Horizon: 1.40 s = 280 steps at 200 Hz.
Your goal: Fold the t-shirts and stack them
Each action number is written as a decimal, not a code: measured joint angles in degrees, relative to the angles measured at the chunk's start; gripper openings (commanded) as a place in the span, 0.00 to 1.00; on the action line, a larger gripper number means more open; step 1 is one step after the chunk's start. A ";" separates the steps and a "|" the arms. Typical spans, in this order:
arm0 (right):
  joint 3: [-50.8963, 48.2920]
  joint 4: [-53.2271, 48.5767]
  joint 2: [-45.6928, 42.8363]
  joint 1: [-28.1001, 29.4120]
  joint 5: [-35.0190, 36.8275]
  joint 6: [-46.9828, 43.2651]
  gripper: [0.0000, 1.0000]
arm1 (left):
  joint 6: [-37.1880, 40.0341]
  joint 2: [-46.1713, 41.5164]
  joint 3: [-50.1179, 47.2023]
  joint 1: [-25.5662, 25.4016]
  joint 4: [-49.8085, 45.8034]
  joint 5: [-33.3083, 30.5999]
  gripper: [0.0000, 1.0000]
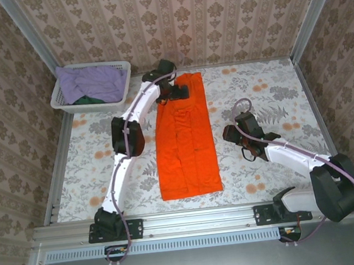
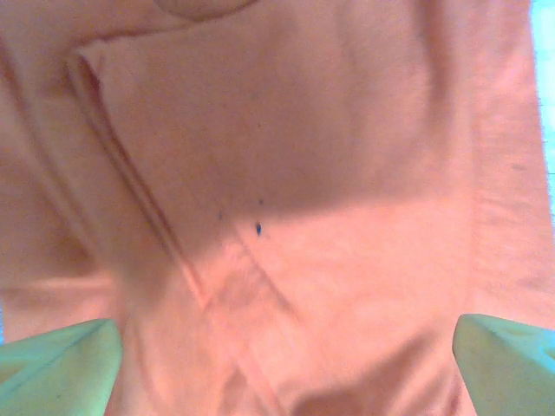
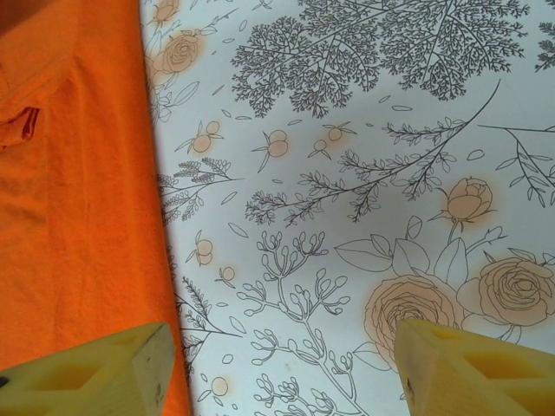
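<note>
The bright orange t-shirt lies flat as a long narrow strip down the middle of the table, its sides folded in. My left gripper hovers over the strip's far end; in the left wrist view it is open, fingers wide apart above the orange cloth, which carries small dark specks. My right gripper sits just right of the shirt, open over the bare tablecloth, with the shirt's edge by its left finger. A lavender shirt and a dark green one lie in the basket.
The white lattice basket stands at the far left corner, partly off the table. The floral tablecloth spreads on both sides of the shirt. Patterned walls close in the back and sides, and a metal rail runs along the near edge.
</note>
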 measured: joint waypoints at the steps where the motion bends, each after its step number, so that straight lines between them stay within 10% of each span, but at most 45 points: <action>1: -0.07 0.07 -0.11 0.00 0.00 0.00 0.72 | 0.02 -0.63 -0.46 0.00 0.00 0.00 1.00; 116: 5.38 -7.82 5.60 0.26 -7.72 -0.11 0.55 | -4.57 -72.00 -77.99 -6.64 12.85 -11.54 0.79; 182: -1.62 -16.02 2.84 15.21 -19.08 4.59 0.53 | -10.43 -82.99 -106.92 -13.09 12.92 0.28 0.68; 280: -8.83 -15.21 -6.29 21.42 -20.11 14.97 0.46 | -19.78 -83.82 -118.38 -15.10 27.02 18.47 0.56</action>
